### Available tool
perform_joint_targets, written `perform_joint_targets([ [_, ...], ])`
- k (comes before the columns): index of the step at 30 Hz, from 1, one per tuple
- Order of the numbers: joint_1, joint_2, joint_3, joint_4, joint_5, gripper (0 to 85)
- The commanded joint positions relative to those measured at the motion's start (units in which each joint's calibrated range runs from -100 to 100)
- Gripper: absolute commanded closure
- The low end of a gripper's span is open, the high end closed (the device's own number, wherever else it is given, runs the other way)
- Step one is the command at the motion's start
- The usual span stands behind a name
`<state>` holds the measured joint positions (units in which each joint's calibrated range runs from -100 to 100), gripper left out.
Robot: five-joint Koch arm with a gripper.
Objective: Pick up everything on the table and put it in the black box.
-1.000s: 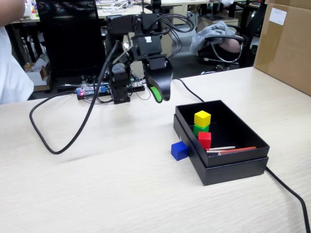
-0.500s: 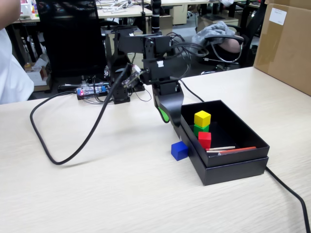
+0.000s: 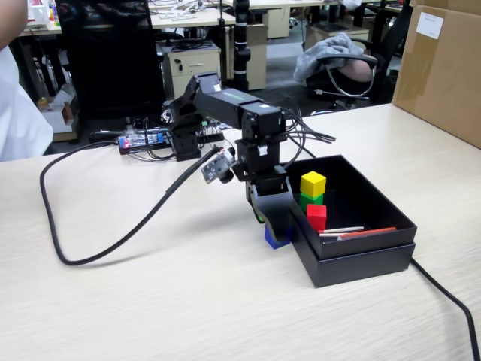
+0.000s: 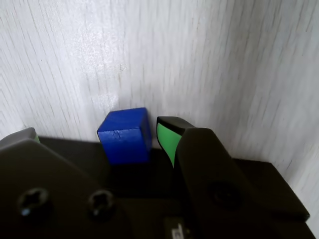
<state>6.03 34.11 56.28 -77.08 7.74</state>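
A blue cube (image 4: 125, 135) sits on the pale wood-grain table (image 4: 224, 59), low and left of centre in the wrist view, between the parted jaws of the black gripper (image 4: 94, 132). A green-padded fingertip (image 4: 167, 137) stands just to the cube's right, very close to its side; the other tip (image 4: 20, 135) shows only as a grey-green corner at the left edge, well apart from the cube. The gripper's black body, with two screws at lower left, fills the bottom of the frame
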Motion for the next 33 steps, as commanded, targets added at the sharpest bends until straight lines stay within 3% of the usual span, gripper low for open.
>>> perform_joint_targets([
  [1,0.6,1.4,6.2,-1.8,-0.1,37.9],
  [5,1.8,3.8,6.4,-2.1,0.2,38.7],
  [9,2.1,5.1,6.4,-2.7,0.5,48.3],
  [15,2.1,6.5,6.6,-2.8,0.6,77.7],
  [21,1.8,1.3,4.9,-5.6,1.3,78.7],
  [33,2.4,-39.6,-9.2,-5.6,0.9,78.7],
])
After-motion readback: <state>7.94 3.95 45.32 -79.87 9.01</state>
